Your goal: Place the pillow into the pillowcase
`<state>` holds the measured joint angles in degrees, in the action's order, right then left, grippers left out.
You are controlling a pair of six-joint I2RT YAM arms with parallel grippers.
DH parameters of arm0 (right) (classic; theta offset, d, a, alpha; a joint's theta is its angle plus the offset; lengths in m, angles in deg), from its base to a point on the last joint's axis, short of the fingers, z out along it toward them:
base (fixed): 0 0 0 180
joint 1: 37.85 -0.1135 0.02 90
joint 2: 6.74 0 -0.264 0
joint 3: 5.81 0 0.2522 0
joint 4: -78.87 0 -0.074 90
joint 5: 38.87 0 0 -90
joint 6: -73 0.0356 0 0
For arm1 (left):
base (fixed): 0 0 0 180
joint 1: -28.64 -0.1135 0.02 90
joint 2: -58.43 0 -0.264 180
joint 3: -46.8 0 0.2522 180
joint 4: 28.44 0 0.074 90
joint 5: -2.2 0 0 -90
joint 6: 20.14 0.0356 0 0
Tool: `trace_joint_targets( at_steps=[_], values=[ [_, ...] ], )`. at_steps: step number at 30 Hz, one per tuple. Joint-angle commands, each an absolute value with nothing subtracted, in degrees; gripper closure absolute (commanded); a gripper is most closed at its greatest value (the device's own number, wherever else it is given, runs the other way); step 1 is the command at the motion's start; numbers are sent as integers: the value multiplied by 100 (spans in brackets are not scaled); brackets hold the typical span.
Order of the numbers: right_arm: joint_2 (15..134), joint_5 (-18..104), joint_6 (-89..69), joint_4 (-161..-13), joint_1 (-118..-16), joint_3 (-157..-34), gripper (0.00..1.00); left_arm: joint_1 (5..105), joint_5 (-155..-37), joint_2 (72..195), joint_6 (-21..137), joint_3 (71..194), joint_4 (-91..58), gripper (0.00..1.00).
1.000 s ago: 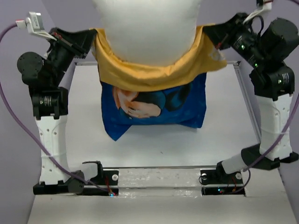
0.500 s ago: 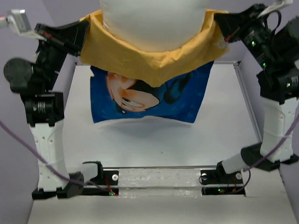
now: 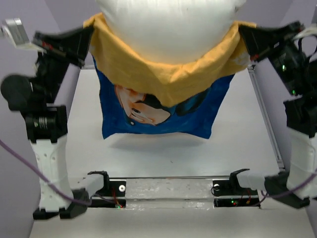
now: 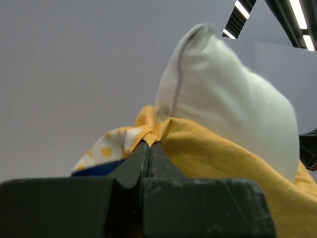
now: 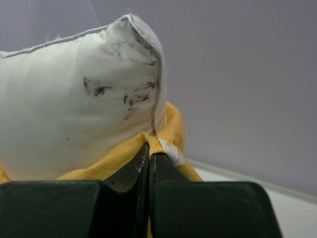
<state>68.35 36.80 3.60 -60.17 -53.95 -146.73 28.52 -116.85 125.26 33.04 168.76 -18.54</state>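
Plump white fabric pillow (image 3: 166, 25) sits partly inside the yellow-and-blue printed fabric pillowcase (image 3: 163, 82), its upper part protruding from the opening, slung between the two claws. Left claw (image 4: 149, 147) is clenched on the yellow rim; right claw (image 5: 149, 150) is clenched on the opposite rim corner. The blue cartoon side hangs below both claws, over the white bench (image 3: 173, 153). Dark smudges mark the pillow beside the right claw.

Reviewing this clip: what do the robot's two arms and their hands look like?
The left arm and right arm have white lower links and black joints above. A purple cable runs beside the left arm; green lights dot the right. The left hand and right hand each have two dark matte fingers with wedge tips.
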Motion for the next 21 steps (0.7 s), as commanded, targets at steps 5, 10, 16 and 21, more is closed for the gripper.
trace_joint_targets(
  at_steps=[5, 10, 16, 21],
  values=[
    [6365, 3961, 314, -6692, -5385, -14130, 100, 2829, -11426, 11879, 3381, 16198, -2359, 100],
    [7213, 3733, 198, -5607, -5385, -17678, 100, 2837, -11811, 13297, 3548, 20140, -486, 100],
    [6093, 3776, 603, -7279, -5385, -11519, 100, 3154, -11363, 11529, 3013, 13858, -3341, 100],
    [7064, 4155, -12, -6156, -5385, -15843, 100, 3189, -11180, 13029, 3725, 19220, -1322, 100]
  ],
)
